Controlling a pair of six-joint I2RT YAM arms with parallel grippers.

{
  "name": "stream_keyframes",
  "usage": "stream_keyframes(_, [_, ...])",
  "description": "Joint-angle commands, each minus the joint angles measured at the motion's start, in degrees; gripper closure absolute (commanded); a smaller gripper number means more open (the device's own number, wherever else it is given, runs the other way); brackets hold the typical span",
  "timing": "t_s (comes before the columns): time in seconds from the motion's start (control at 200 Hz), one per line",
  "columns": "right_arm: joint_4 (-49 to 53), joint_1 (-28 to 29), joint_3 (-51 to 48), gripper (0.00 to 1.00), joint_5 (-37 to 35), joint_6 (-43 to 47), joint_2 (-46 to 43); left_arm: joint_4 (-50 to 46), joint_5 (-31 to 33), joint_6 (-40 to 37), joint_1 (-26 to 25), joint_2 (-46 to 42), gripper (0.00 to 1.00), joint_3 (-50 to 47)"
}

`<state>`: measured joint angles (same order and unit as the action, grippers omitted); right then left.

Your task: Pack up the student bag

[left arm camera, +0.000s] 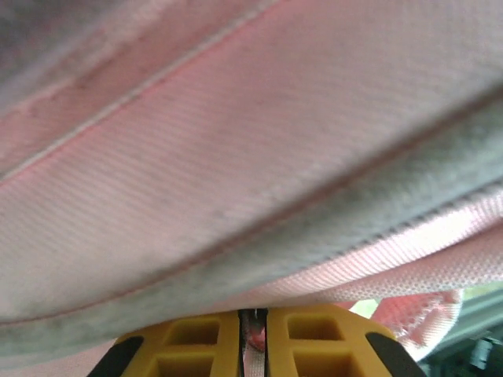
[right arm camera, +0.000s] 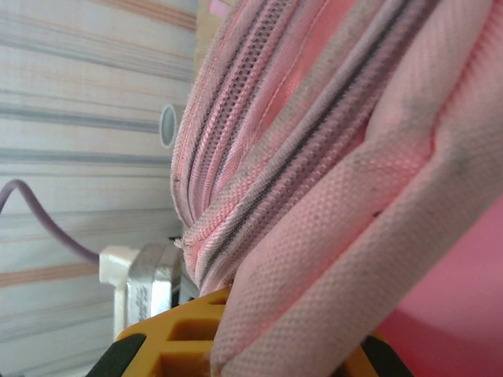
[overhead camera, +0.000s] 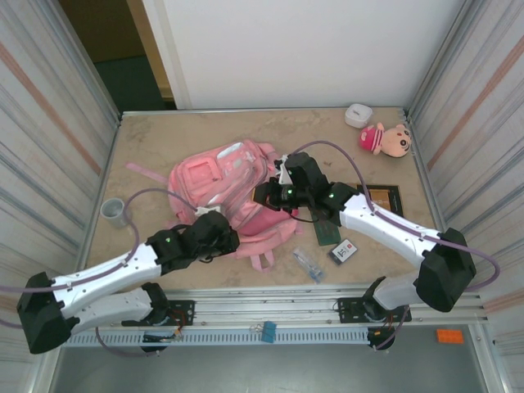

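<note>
The student bag (overhead camera: 214, 182), a large pink backpack with white patches, lies in the middle of the table. My left gripper (overhead camera: 216, 234) sits at its near edge. In the left wrist view the yellow jaws (left arm camera: 253, 334) are pressed together on a thin strip of pink webbing, with the bag's fabric (left arm camera: 236, 141) right above them. My right gripper (overhead camera: 267, 195) is at the bag's right side. In the right wrist view a thick fold of the bag's zipped edge (right arm camera: 314, 204) runs down between the yellow fingers (right arm camera: 169, 334), and the gripper (right arm camera: 267, 349) is shut on it.
A grey cup (overhead camera: 113, 211) stands at the left. A plush doll (overhead camera: 385, 137) and a small white box (overhead camera: 358, 115) lie at the back right. A dark framed board (overhead camera: 385, 196), a green card (overhead camera: 329, 234), a card pack (overhead camera: 344, 250) and a clear packet (overhead camera: 309, 264) lie right of the bag.
</note>
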<state>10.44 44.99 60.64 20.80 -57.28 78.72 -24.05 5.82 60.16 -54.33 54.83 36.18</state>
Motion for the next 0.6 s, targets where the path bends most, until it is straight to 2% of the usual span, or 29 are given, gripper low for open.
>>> stream_keyframes(0.0, [-2.17, 0.02, -0.67, 1.0, 2.31, 9.38, -1.59, 9.19, -7.03, 2.24, 2.71, -2.45, 1.0, -3.03])
stream_keyframes(0.11, [-1.72, -0.13, -0.9, 1.0, 4.96, 14.15, -1.27, 13.58, -12.31, 2.05, 5.02, -3.13, 1.0, -5.16])
stream_keyframes(0.205, [-2.04, -0.3, -0.68, 1.0, 7.87, 16.73, -0.81, 16.02, -14.12, 2.14, 5.98, -2.89, 1.0, -6.2])
stream_keyframes(0.276, [-2.09, -0.78, -0.72, 1.0, 9.56, 16.82, -0.51, 15.99, -14.1, 1.03, 6.07, -2.63, 0.93, -6.31])
stream_keyframes(0.401, [-3.29, -1.17, -0.7, 1.0, 10.69, 14.96, -0.45, 13.09, -12.34, 0.04, 6.23, -2.05, 0.89, -6.38])
stream_keyframes(0.471, [-4.81, -1.23, -0.74, 1.0, 11.48, 13.76, -0.49, 13.18, -11.81, -0.31, 6.21, -2.09, 0.81, -6.81])
stream_keyframes(0.596, [-6.38, -1.14, -0.71, 1.0, 12.29, 12.28, -0.54, 13.07, -11.1, -1.04, 6.25, -1.93, 0.8, -7.01])
